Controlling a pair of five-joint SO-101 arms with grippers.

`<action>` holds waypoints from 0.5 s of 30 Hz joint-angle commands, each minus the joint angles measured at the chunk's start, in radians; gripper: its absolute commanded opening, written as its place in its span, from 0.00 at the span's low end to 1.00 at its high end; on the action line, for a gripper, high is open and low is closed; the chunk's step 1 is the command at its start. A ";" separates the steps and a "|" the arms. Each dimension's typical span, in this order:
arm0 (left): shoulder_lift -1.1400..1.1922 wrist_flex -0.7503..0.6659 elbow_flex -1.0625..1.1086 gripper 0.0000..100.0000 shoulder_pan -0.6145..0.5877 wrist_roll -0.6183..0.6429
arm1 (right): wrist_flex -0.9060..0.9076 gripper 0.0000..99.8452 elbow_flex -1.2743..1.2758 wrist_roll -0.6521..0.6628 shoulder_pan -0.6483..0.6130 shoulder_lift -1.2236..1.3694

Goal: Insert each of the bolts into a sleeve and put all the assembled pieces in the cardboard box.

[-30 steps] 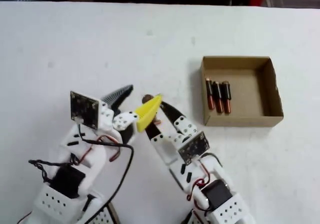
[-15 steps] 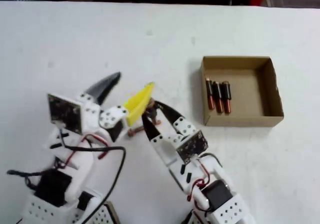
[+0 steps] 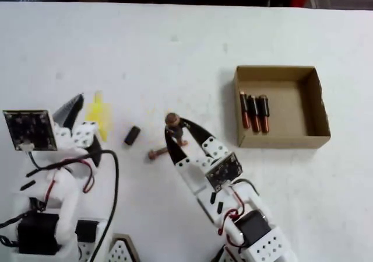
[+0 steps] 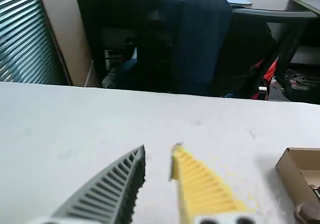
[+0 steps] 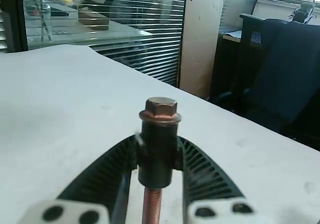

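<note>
The right gripper (image 3: 176, 129) is found near the middle of the table (image 3: 175, 40), near the cardboard box (image 3: 277, 70) but apart from it. Its black fingers are clamped on a dark sleeve (image 5: 156, 156) with a bolt (image 5: 160, 110) seated in it. The pair is held upright, with the hex head on top and the copper shank seen below the sleeve. A loose bolt (image 3: 157, 153) is seen lying flat just beside this gripper; contact cannot be judged. A loose sleeve (image 3: 132, 135) lies on the table between the two grippers, apart from the loose bolt. The left gripper (image 3: 86, 105) is placed at the table's left side, its grey and yellow fingers parted by a modest gap, with nothing held. Three assembled pieces (image 3: 254, 111) are laid side by side in the box, near the wall that faces the grippers.
</note>
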 commanded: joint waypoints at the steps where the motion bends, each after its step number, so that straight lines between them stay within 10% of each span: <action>1: -0.042 0.029 -0.043 0.04 -0.050 -0.005 | 0.001 0.02 0.008 -0.003 0.008 -0.013; 15: -0.409 0.132 0.141 0.02 -0.053 -0.005 | 0.058 0.02 0.008 -0.003 0.008 -0.016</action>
